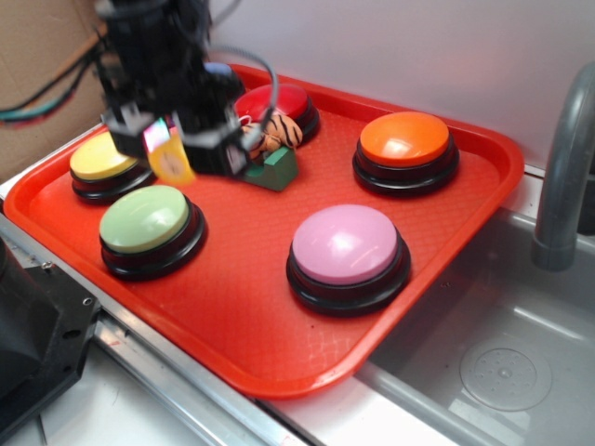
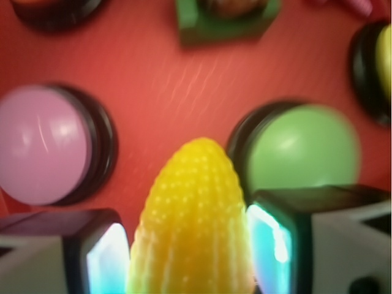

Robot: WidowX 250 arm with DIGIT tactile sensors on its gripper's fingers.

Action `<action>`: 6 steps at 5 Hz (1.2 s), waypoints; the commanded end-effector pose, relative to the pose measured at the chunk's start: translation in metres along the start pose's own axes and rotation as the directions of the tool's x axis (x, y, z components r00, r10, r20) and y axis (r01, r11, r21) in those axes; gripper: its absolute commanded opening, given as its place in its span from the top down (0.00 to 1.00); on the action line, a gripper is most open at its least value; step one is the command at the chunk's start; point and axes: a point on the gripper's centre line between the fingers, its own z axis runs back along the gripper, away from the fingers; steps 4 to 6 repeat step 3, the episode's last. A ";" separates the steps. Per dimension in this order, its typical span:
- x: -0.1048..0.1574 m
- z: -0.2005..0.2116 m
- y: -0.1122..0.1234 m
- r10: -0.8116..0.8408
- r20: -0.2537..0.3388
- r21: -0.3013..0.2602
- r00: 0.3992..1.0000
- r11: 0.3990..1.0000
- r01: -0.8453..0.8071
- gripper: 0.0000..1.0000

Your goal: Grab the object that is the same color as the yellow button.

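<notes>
While the red tray [image 1: 446,242] lies on the counter with five dome buttons spread over it, the gripper [image 1: 172,153] hangs above its left part, between the yellow button [image 1: 100,160] at the far left and the light-green button [image 1: 147,220] nearer the front. Its two fingers [image 2: 278,242] are clamped against the sides of the yellow corn toy [image 2: 195,220], which is held clear of the tray surface; in the exterior view the corn shows as a small yellow piece poking down between the pads. From the wrist view the ribbed, dotted cob fills the gap between the pads, its rounded tip pointing away from the camera, with the light-green button just right of it and the pink button [image 2: 43,144] to the left. On the tray the pink button sits near the front centre, the orange button [image 1: 405,141] toward the far right, and the red button [image 1: 279,100] at the far edge. A striped figure on a green block [image 1: 274,167] rests just right of the gripper, close to the red button. A grey faucet [image 1: 565,158] stands at the right beside the sink [image 1: 502,372].
</notes>
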 end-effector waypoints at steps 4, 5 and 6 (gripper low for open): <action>0.033 0.068 0.031 -0.043 0.054 0.022 0.998 0.999 0.041 1.00; 0.033 0.068 0.031 -0.043 0.054 0.022 0.998 0.999 0.041 1.00; 0.033 0.068 0.031 -0.043 0.054 0.022 0.998 0.999 0.041 1.00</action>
